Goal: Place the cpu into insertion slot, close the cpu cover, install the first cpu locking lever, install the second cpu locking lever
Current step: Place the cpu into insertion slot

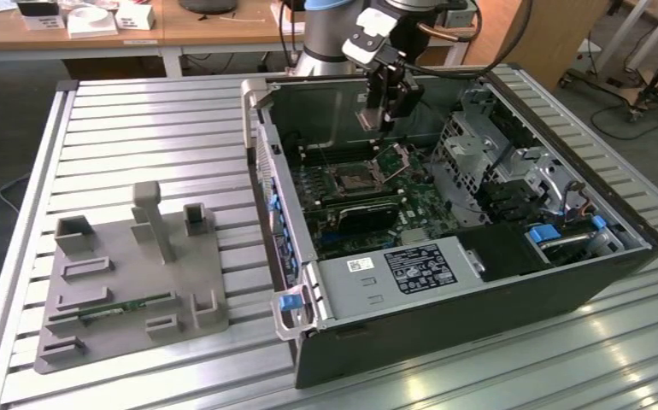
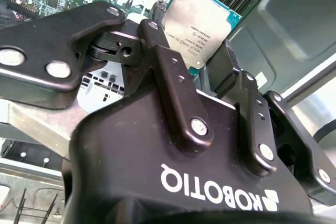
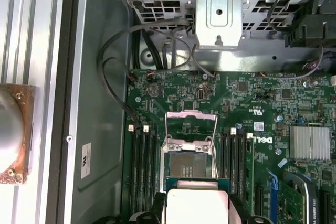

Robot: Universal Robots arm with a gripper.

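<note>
Gripper [image 1: 378,125] is clamped on the chip [image 2: 202,22], a finger [image 2: 170,74] on each opposite edge, with the chip's dull metal top turned to the second wrist view. It hangs in the air inside the open computer case [image 1: 455,329], over the green circuit board [image 3: 247,98] and clear of it. In the first wrist view the socket [image 3: 189,162] shows just past the chip's edge, its dark centre bare. The cover [image 3: 191,124] is swung up and back off the socket, so the way down looks free. Black memory slots [image 3: 140,166] run along both sides of the socket. Risks as I read them: the hold is on thin edges alone, so a slip or tilt could drop one corner first onto the socket's contacts. A chip turned the wrong way would not seat, and the raised cover stands near enough for a finger to catch
</note>
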